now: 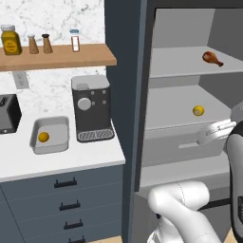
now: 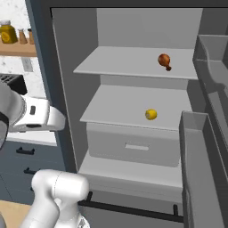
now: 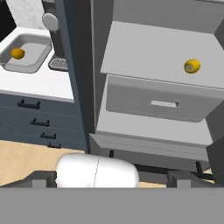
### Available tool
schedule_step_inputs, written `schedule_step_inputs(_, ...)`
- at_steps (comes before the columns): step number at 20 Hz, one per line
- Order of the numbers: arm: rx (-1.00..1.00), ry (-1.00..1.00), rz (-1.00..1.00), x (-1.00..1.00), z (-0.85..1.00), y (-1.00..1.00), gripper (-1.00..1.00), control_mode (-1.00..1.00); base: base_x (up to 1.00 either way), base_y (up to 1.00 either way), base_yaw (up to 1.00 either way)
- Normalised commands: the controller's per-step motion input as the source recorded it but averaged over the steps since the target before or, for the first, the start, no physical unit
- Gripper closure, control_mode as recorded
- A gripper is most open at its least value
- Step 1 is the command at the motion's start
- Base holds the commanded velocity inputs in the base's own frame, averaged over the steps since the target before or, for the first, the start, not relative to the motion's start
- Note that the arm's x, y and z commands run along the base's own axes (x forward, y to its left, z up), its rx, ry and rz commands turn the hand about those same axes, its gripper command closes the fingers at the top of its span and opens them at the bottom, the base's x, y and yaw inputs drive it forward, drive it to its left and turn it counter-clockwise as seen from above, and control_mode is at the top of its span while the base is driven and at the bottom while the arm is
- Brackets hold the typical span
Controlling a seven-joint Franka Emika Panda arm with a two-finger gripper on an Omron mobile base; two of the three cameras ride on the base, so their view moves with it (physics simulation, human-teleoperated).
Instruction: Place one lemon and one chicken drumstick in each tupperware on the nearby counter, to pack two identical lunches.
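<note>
White counter (image 1: 57, 161) is seen at the left of the left base view, with a grey tupperware (image 1: 50, 135) on it holding one lemon (image 1: 43, 137); no drumstick is seen in it. At 3 o'clock from the tupperware stands a dark coffee machine (image 1: 91, 108), and at 9 o'clock a black toaster (image 1: 8, 114). A wooden shelf (image 1: 57, 57) with jars is mounted above. An open fridge (image 2: 133, 111) is shown to the right. A second lemon (image 2: 151, 114) lies on the middle fridge shelf, and a drumstick (image 2: 164, 61) on the upper shelf, at about 1 o'clock from that lemon.

The gripper (image 1: 213, 133) is held in front of the fridge, at about 4 o'clock from the fridge lemon but still well away from it. Its jaws are spread wide and nothing is held.

The step in hand is judged to be fetching food from the fridge, most likely the lemon. The next move would call for the spread jaws to be brought around the lemon before being closed.

No brand, label or writing can be read.
</note>
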Motion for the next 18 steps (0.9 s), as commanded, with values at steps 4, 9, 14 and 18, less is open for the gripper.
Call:
schedule_step_inputs(4,0.0,0.09,0.0,0.39,-0.66,-0.05,-1.0,-1.0,0.0,0.0,0.0)
schedule_step_inputs(9,0.01,0.1,-0.15,0.59,-0.07,-0.68,-1.0,-1.0,0.0,0.0,0.0)
schedule_step_inputs(14,0.03,0.15,-0.26,0.93,0.19,-1.0,-1.0,-1.0,0.0,0.0,0.0)
schedule_step_inputs(18,0.03,0.12,-0.24,0.99,0.22,-1.0,-1.0,-1.0,0.0,0.0,0.0)
